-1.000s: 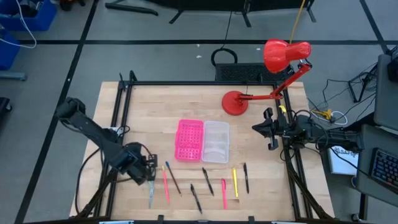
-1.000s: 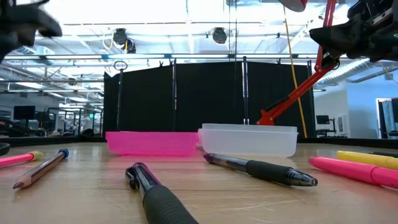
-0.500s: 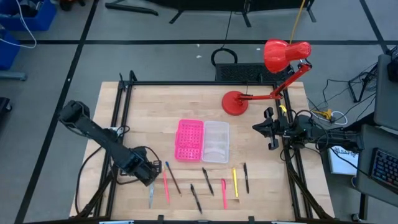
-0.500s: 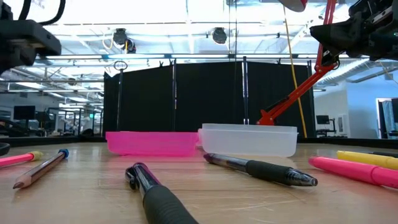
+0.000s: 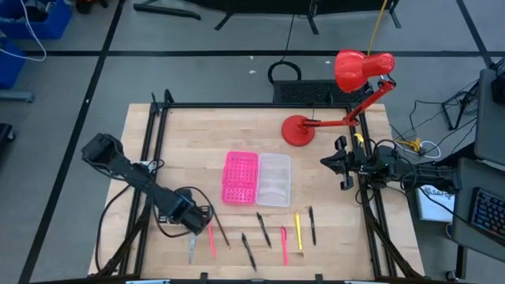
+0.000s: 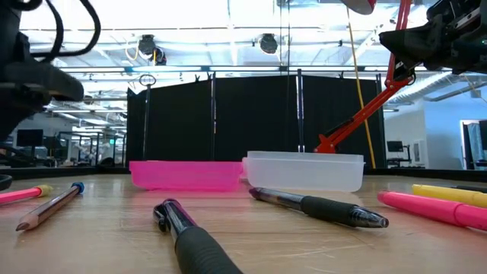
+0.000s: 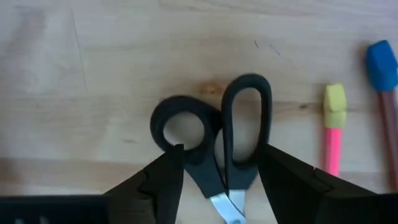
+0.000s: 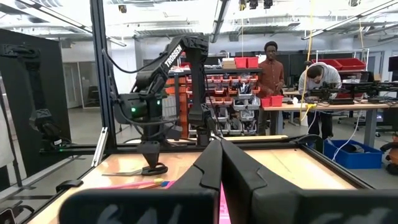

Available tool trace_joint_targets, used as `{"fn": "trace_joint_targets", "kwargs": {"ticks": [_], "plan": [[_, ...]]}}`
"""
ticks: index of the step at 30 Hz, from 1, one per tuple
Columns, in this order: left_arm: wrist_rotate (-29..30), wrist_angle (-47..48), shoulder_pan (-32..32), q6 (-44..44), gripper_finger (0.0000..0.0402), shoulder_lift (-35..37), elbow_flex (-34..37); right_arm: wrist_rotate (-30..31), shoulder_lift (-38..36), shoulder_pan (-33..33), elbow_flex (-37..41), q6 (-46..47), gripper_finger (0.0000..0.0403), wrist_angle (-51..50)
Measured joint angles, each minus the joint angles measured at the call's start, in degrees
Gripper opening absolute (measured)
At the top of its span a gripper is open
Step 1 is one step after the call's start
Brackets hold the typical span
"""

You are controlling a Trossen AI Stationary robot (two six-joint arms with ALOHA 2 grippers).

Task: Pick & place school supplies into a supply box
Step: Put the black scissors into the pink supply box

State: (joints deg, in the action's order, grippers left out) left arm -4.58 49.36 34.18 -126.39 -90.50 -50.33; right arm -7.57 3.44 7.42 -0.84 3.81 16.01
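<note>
High view: left gripper (image 5: 192, 226) low over scissors (image 5: 192, 248) at table's front left; supply box (image 5: 257, 178) mid-table, pens (image 5: 263, 229) in front; right gripper (image 5: 341, 164) parked at right edge.

Left wrist view: fingers (image 7: 163, 180) spread, straddling black scissor handles (image 7: 214, 134), gripping nothing.

Right wrist view: fingers (image 8: 211, 167) pressed together, empty.

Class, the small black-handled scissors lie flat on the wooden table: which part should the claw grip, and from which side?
Grip the small black-handled scissors across the narrow neck below the two loops, from straight above. They lie flat and that waist is slimmest. The open left claw already straddles it.
</note>
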Motion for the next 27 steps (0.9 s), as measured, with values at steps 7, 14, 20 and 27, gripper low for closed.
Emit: {"fn": "trace_joint_targets", "kwargs": {"ticks": [7, 14, 20, 27], "plan": [[-0.31, -0.16, -1.68, 3.99, 0.0182, -4.0, -0.03, 0.01, 0.0, -0.01, 0.02, 0.0, 0.0, 0.0], [-3.6, -2.66, -3.54, 9.26, 0.0131, -8.04, -0.46, 0.01, 0.02, 0.0, 0.02, 0.0, 0.0, 0.02], [-2.44, -3.26, -4.18, 11.79, 0.005, -8.34, -0.5, 0.0, 0.02, 0.0, 0.02, 0.0, 0.0, 0.02], [-1.28, -2.71, -3.97, 15.88, 0.0047, -8.06, -0.54, 0.0, 0.02, -0.01, 0.02, 0.0, 0.0, -0.01]]}}
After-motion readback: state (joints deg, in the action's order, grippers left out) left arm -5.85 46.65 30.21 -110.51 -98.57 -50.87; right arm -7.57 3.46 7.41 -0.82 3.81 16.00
